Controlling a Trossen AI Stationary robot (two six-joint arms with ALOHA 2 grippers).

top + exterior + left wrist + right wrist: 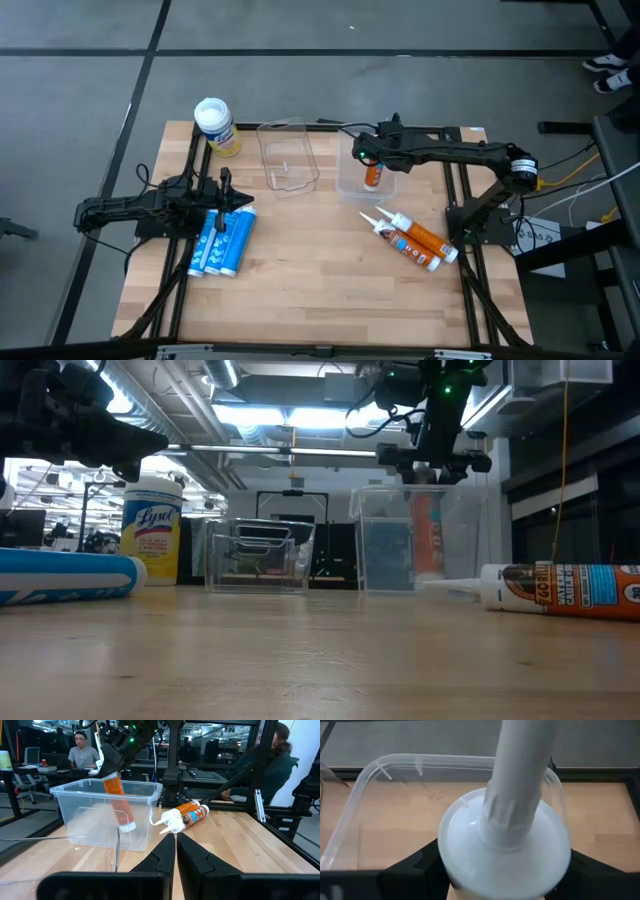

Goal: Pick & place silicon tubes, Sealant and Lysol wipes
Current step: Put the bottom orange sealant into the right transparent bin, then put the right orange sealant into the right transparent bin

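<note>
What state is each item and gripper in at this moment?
Right gripper: around an orange sealant tube, nozzle up, inside the right clear bin.
Left gripper: shut, empty, above the blue tubes.
Blue tubes: lying flat together on the table.
Two orange sealant tubes: lying on the table.
Wipes canister: upright, lid on.
Left clear bin: looks empty.

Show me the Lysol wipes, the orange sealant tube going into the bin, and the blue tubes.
Lysol wipes (213, 116): high view, on the white lid.
Orange sealant tube (117, 797): left wrist view, on its orange body inside the clear bin.
Blue tubes (222, 243): high view, on the middle of the bundle.
</note>
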